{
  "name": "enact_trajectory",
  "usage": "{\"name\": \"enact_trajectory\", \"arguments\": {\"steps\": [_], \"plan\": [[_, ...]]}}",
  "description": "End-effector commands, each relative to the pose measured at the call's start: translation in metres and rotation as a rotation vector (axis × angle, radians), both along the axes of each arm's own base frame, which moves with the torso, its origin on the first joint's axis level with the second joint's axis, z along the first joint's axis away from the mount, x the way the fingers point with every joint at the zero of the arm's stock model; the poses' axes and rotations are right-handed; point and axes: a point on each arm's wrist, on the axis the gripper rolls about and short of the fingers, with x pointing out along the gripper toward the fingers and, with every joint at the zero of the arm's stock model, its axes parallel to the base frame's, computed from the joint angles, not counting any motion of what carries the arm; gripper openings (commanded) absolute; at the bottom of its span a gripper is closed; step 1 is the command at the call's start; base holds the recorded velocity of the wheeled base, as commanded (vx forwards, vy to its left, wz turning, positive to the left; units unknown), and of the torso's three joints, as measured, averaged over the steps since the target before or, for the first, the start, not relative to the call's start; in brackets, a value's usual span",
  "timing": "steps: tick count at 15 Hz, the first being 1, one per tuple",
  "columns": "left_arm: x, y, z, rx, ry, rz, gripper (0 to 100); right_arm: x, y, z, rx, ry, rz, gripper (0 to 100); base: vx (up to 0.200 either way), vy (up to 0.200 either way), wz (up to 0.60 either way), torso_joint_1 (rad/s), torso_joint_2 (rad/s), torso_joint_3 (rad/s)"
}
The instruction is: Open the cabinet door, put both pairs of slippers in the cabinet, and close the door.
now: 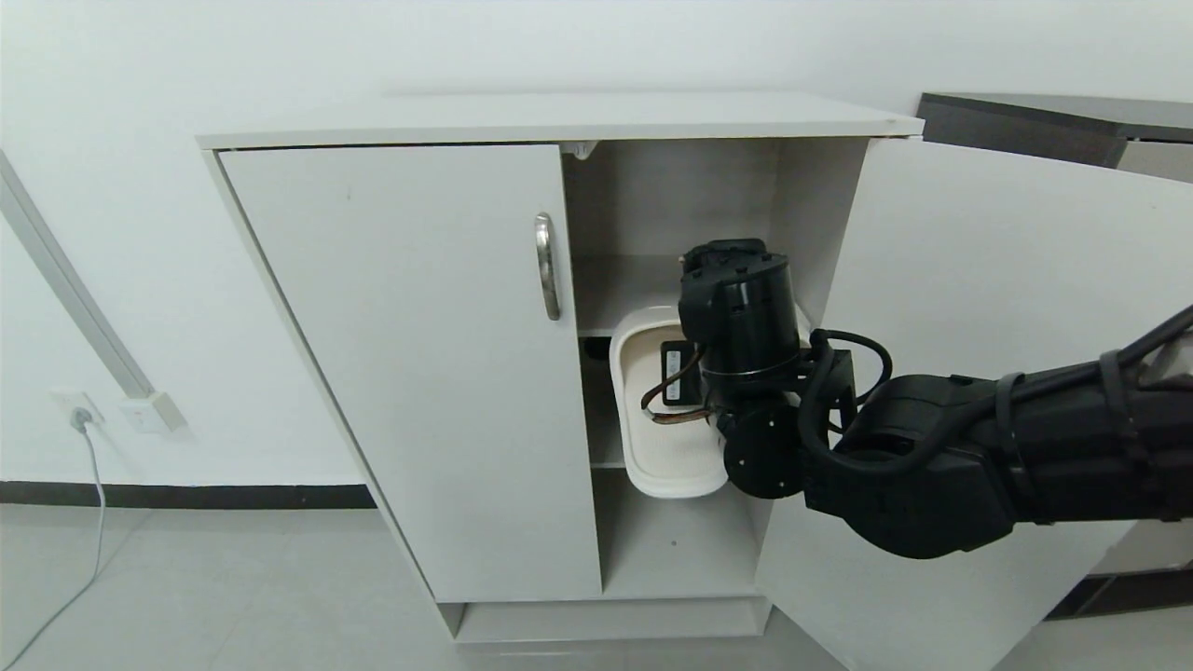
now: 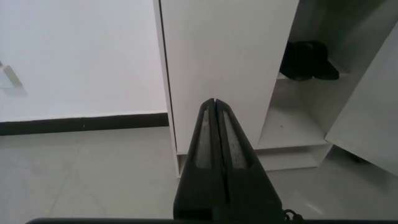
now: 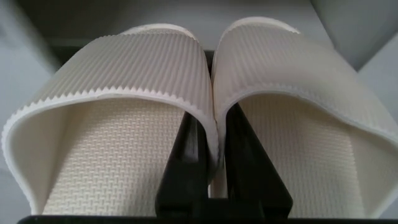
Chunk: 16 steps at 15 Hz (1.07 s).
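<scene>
Right wrist view: right jaws tight on cream slippers; left jaws pressed together.

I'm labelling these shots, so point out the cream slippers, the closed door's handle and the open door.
cream slippers (image 3: 124,68), right wrist view, ribbed strap of one.
handle (image 1: 547,267), head view, middle of the bar.
open door (image 1: 988,261), head view, bare inner face.

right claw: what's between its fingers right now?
Right wrist view: the right claw has the touching inner strap edges of the white slippers pinched between its fingers, one finger inside each slipper.
</scene>
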Motion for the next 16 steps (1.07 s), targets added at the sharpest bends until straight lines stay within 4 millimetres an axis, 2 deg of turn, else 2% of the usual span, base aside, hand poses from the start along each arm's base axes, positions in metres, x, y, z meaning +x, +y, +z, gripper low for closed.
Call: {"name": "enact_trajectory", "arguments": {"steps": [1, 9, 16], "plan": [[0.000, 0.000, 0.000, 0.000, 0.001, 0.001, 0, -0.001, 0.001, 0.001, 0.002, -0.001, 0.003, 0, 0.200, 0.000, 0.00, 0.007, 0.00, 0.007], [0.000, 0.000, 0.000, 0.000, 0.001, 0.001, 0, -0.002, 0.000, -0.005, -0.013, 0.012, 0.011, 0, 0.200, 0.000, 0.00, 0.001, 0.01, 0.002], [0.000, 0.000, 0.000, 0.000, 0.001, 0.002, 0, 0.003, 0.001, -0.017, -0.033, 0.036, 0.021, 0, 0.000, 0.000, 0.00, 0.000, 0.00, 0.000]]}}
